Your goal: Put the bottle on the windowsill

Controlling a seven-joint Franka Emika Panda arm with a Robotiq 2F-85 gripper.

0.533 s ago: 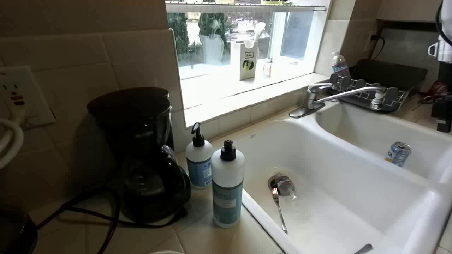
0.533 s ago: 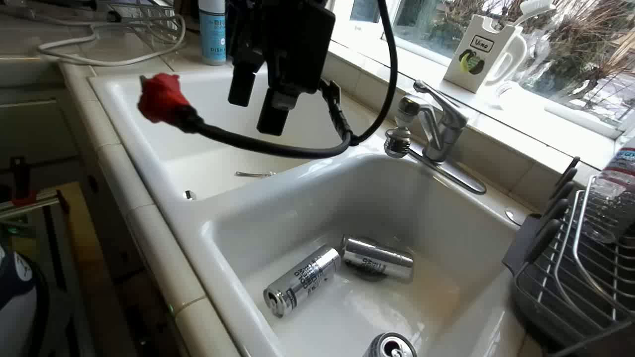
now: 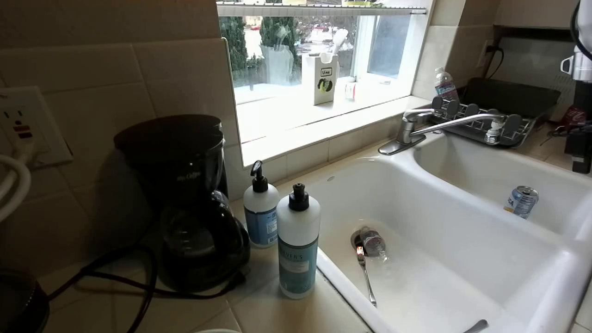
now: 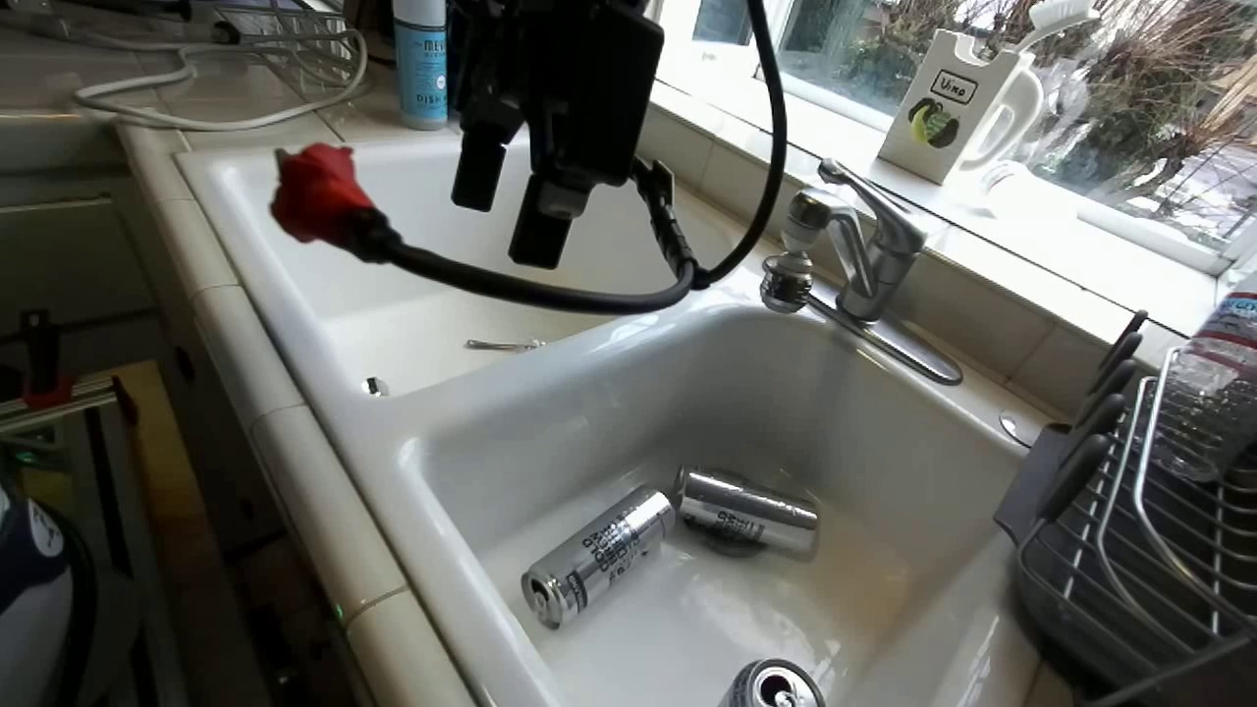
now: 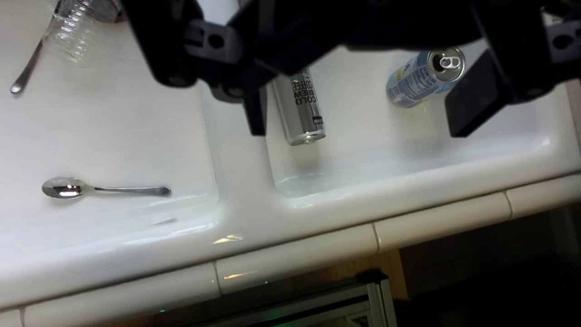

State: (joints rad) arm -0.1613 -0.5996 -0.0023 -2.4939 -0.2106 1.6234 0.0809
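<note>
A small clear plastic bottle [image 3: 373,243] lies on its side by the drain of the left basin; it shows at the upper left of the wrist view [image 5: 75,34]. The windowsill [image 3: 319,132] is the pale ledge along the window, also seen in an exterior view [image 4: 1070,260]. My gripper [image 4: 506,228] hangs above the sink, apart from the bottle. In the wrist view the gripper [image 5: 361,122] stands open with its fingers wide apart and nothing between them; the cans behind lie lower in the basin. A dark part of the arm or gripper [image 3: 579,150] shows at the right border.
A second clear bottle [image 3: 446,86] stands tilted in the dish rack [image 4: 1129,530]. Several cans [image 4: 601,557] are in the right basin. A spoon [image 5: 66,187] and fork [image 3: 366,277] lie in the left basin. The faucet [image 3: 407,129], soap bottles [image 3: 298,249] and white jug [image 4: 933,118] are obstacles.
</note>
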